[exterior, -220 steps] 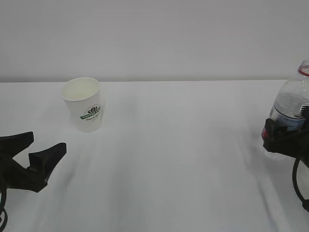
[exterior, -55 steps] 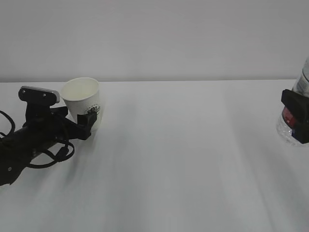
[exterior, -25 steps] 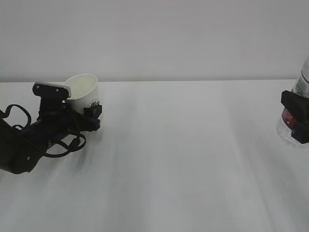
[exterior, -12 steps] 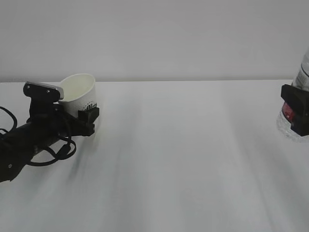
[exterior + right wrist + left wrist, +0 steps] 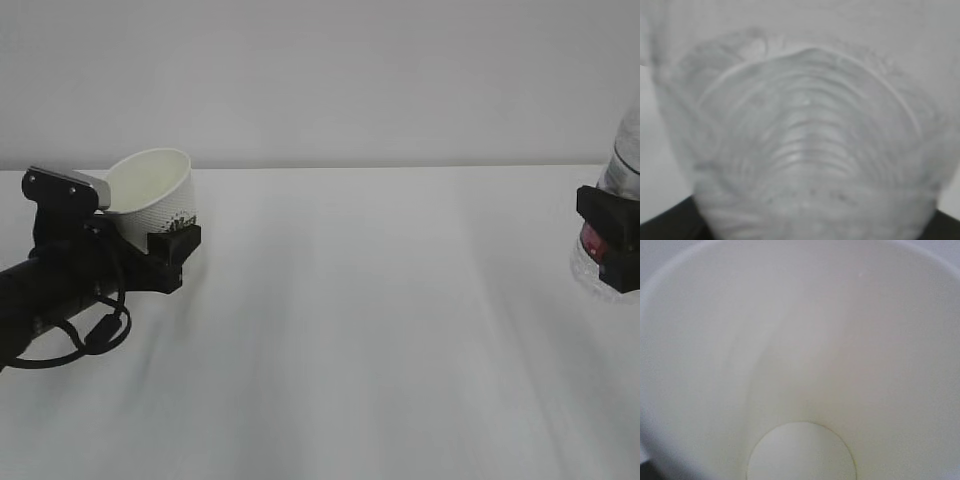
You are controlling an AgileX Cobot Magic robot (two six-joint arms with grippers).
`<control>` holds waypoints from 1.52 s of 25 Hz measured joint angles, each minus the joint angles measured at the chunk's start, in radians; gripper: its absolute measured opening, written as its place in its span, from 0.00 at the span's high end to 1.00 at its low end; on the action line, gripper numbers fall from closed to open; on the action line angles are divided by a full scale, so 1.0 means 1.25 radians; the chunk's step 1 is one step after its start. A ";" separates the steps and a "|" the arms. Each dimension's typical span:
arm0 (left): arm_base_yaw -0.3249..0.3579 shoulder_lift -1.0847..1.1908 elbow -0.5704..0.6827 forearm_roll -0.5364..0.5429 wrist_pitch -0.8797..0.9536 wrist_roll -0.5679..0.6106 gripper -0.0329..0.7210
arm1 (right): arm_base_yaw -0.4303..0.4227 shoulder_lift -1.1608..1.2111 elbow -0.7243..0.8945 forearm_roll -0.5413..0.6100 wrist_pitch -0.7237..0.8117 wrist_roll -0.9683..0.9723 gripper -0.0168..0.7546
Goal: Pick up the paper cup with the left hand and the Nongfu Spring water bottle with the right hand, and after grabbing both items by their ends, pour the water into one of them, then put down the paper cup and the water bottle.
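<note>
While the left hand (image 5: 165, 250) clamps the tilted paper cup (image 5: 152, 195) at frame left to receive water, the right hand (image 5: 610, 237) grips the Nongfu Spring water bottle (image 5: 622, 165) at the right edge for pouring.

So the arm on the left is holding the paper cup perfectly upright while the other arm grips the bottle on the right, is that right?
Not quite. The paper cup is tilted, its mouth leaning toward the left arm's end effector, not upright; the exterior view shows this. The rest holds: the other end effector grips the bottle at the right edge.
</note>
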State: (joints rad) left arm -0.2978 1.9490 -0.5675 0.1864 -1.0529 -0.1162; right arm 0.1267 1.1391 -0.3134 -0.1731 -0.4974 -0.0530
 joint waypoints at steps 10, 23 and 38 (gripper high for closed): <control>0.000 -0.101 0.062 0.095 -0.001 -0.039 0.28 | 0.000 0.000 0.000 0.000 0.016 0.019 0.38; 0.000 -0.141 0.080 0.337 -0.024 -0.122 0.28 | 0.000 0.000 0.000 -0.036 0.042 0.048 0.38; 0.000 -0.141 0.080 0.568 -0.065 -0.201 0.28 | 0.000 0.000 0.000 -0.117 0.043 0.100 0.38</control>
State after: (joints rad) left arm -0.2978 1.7724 -0.4674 0.8960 -1.1343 -0.3674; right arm 0.1267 1.1391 -0.3134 -0.3193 -0.4434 0.0720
